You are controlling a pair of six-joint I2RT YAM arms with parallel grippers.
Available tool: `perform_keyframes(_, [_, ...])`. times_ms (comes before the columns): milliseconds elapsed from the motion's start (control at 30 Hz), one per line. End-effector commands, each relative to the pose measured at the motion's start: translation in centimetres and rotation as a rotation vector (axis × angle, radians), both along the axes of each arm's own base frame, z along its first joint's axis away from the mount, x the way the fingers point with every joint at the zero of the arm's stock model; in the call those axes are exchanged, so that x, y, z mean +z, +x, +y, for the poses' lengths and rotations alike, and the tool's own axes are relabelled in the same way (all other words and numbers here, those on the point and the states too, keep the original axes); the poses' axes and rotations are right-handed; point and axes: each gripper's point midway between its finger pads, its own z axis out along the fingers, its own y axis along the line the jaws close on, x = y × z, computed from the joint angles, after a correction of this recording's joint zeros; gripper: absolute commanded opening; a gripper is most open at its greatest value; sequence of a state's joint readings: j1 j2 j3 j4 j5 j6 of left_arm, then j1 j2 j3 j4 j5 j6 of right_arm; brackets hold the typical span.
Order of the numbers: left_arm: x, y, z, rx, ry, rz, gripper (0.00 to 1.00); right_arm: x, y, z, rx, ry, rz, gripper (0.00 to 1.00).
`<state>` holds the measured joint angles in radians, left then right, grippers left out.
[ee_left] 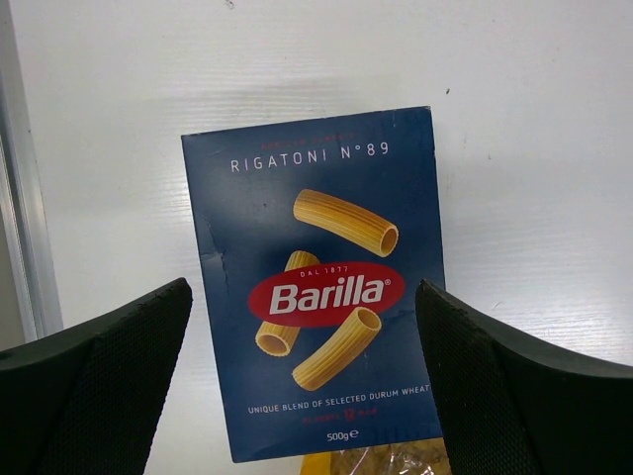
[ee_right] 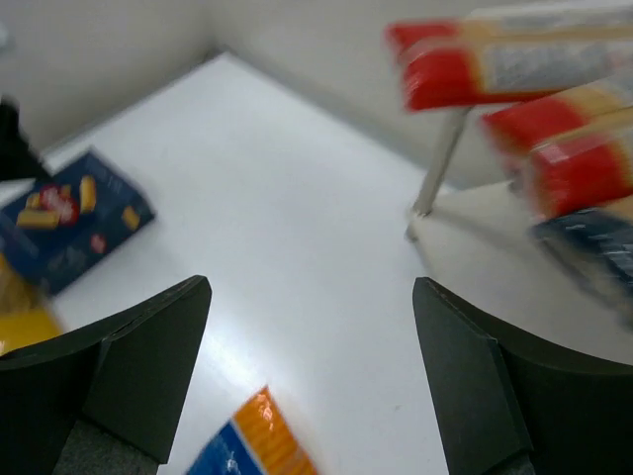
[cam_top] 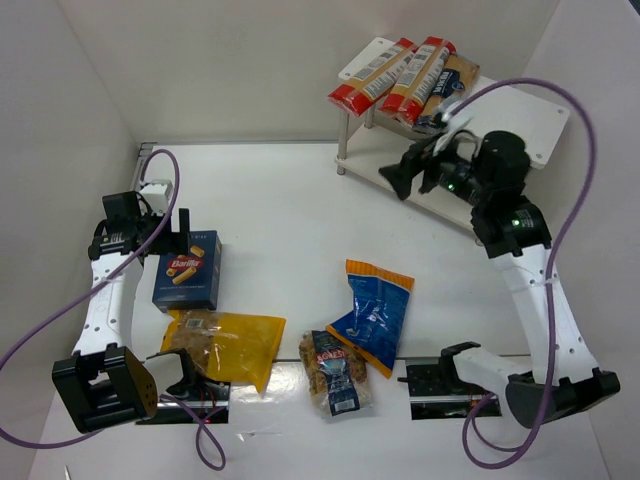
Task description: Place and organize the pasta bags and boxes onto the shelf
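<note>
The dark blue Barilla box [cam_top: 187,270] lies flat on the table at the left, and my open left gripper [cam_top: 182,238] hovers over its far end. In the left wrist view the box [ee_left: 321,287] sits between the spread fingers of the left gripper [ee_left: 302,292]. The yellow bag [cam_top: 225,345], the small clear blue-labelled bag [cam_top: 335,372] and the blue bag with orange top [cam_top: 375,310] lie on the table. Two red-ended packs [cam_top: 375,75] and the tan-and-navy pack [cam_top: 455,85] lie on the white shelf [cam_top: 525,115]. My right gripper [cam_top: 405,165] is open and empty in front of the shelf.
White walls close in the table at the left, back and right. Purple cables loop around both arms. In the right wrist view a thin shelf leg [ee_right: 440,168] stands on the table to the right of the open right gripper [ee_right: 312,287].
</note>
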<state>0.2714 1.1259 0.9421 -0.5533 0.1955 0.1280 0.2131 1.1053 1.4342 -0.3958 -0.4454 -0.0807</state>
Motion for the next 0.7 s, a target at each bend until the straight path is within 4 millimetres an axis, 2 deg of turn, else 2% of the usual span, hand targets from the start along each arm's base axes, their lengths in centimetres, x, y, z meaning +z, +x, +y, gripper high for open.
perform_keyframes(0, [0.9,0.2,0.0,0.001,0.011,-0.038,0.99,-8.1,-2.4,2.9,0.213,-0.223,0.134,0.91])
perform_keyframes(33, [0.9,0.2,0.0,0.001,0.011,-0.038,0.99,-9.9,-2.4,2.9,0.215,-0.251,0.175,0.91])
perform_keyframes(67, [0.9,0.2,0.0,0.001,0.011,-0.038,0.99,-12.9,-2.8,2.5,0.215,-0.288,0.247,0.92])
perform_keyframes(133, [0.9,0.2,0.1,0.007,0.017,-0.037,0.99,-16.2,-3.4,2.4,0.219,-0.327,0.328,0.92])
perform_keyframes(167, [0.9,0.2,0.1,0.007,0.017,-0.037,0.99,-19.1,-4.0,2.0,0.235,-0.360,0.395,0.93])
perform_keyframes(233, [0.7,0.0,0.1,0.014,0.008,-0.028,0.99,-21.5,-4.3,1.3,0.207,-0.390,0.448,0.93])
perform_keyframes(267, [0.7,0.0,0.1,0.014,0.008,-0.028,0.99,-23.5,-4.8,0.7,0.194,-0.412,0.495,0.93])
perform_keyframes(333, [0.7,0.0,0.1,0.014,0.008,-0.028,0.99,-24.9,-4.5,0.2,0.138,-0.406,0.525,0.93])
perform_keyframes(367, [0.7,0.0,0.1,0.014,0.008,-0.028,0.99,-25.9,-4.1,-0.9,0.065,-0.425,0.536,0.93])
perform_keyframes(467, [1.1,0.2,0.1,0.014,0.010,-0.037,0.99,-26.2,-3.0,-2.6,-0.076,-0.430,0.537,0.93])
perform_keyframes(600, [1.0,0.0,0.0,0.020,0.001,-0.027,0.99,-27.4,-2.5,-4.0,-0.132,-0.440,0.583,0.93])
perform_keyframes(667, [1.0,0.0,0.0,0.020,0.001,-0.027,0.99,-27.4,-2.1,-5.1,-0.170,-0.428,0.592,0.93])
